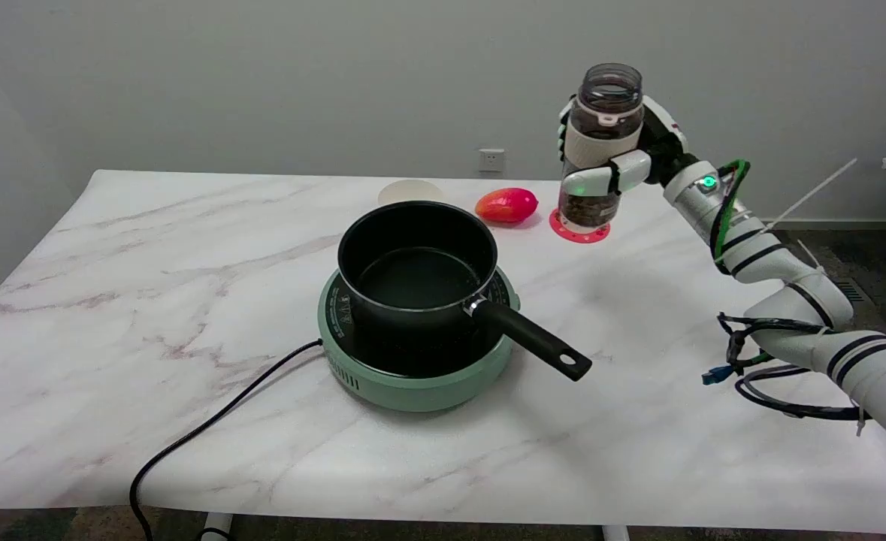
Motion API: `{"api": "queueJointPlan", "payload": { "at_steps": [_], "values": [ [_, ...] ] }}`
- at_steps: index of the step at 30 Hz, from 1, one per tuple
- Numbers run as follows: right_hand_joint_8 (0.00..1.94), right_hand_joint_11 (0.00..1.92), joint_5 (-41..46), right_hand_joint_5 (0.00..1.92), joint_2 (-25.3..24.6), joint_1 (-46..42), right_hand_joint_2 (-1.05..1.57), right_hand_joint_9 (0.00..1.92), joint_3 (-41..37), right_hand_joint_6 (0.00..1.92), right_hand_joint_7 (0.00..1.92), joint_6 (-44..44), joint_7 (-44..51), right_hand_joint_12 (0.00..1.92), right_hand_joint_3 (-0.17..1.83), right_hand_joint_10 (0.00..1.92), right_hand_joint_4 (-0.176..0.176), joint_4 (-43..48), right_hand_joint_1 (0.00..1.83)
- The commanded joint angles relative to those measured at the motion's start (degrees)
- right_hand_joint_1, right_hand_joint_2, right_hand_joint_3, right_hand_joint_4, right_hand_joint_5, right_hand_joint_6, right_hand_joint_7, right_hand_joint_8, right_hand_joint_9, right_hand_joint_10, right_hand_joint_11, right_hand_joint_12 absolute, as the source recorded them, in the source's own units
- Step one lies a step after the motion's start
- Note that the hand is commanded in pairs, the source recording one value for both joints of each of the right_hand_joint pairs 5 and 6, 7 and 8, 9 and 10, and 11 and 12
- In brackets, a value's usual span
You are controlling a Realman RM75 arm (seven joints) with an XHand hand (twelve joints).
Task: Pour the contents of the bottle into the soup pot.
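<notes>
Black power cord (pixel 210 428) runs from the near left table edge to the green hot plate (pixel 412 376) at the table's centre. On the hot plate sits the black soup pot (pixel 416 263), open side up, its straight handle (pixel 533 342) pointing near and right.

At the far right, the right hand (pixel 608 154) wraps its fingers around the middle of the bottle (pixel 600 143) and holds it. The bottle stands upright, long axis vertical, open mouth facing up, with no cap on it. Dark contents fill its lower part. Its base is at or just above a red coaster (pixel 579 229); contact cannot be determined.

Left of the coaster lies a red-orange fruit (pixel 506 204), and a pale round disc (pixel 411 192) lies just beyond the pot.

The table (pixel 112 300) has a white marble-pattern top with pinkish veins. Behind it is a plain grey wall (pixel 262 75) with a white socket (pixel 491 159).
</notes>
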State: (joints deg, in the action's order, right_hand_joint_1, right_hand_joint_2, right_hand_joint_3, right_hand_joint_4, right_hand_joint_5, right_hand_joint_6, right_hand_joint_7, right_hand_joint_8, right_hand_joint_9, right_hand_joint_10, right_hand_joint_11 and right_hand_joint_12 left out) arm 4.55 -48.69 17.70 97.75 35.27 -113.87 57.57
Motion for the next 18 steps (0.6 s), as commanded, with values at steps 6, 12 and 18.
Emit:
{"api": "queueJointPlan", "payload": {
  "at_steps": [6,12,18],
  "values": [
    [1.87,1.20,-22.3,1.92,4.8,7.2,1.15,1.44,6.8,1.92,1.87,-18.1,0.4,1.20,0.39,1.44,0.000,19.8,1.48],
    [1.86,1.19,-28.3,1.92,5.3,9.7,1.13,1.43,9.4,1.92,1.86,-21.1,1.8,1.19,0.40,1.43,0.000,23.2,1.49],
    [1.85,1.17,-34.5,1.92,5.3,9.8,1.07,1.41,10.0,1.92,1.85,-23.7,5.3,1.17,0.42,1.41,0.000,27.6,1.51]
  ]
}}
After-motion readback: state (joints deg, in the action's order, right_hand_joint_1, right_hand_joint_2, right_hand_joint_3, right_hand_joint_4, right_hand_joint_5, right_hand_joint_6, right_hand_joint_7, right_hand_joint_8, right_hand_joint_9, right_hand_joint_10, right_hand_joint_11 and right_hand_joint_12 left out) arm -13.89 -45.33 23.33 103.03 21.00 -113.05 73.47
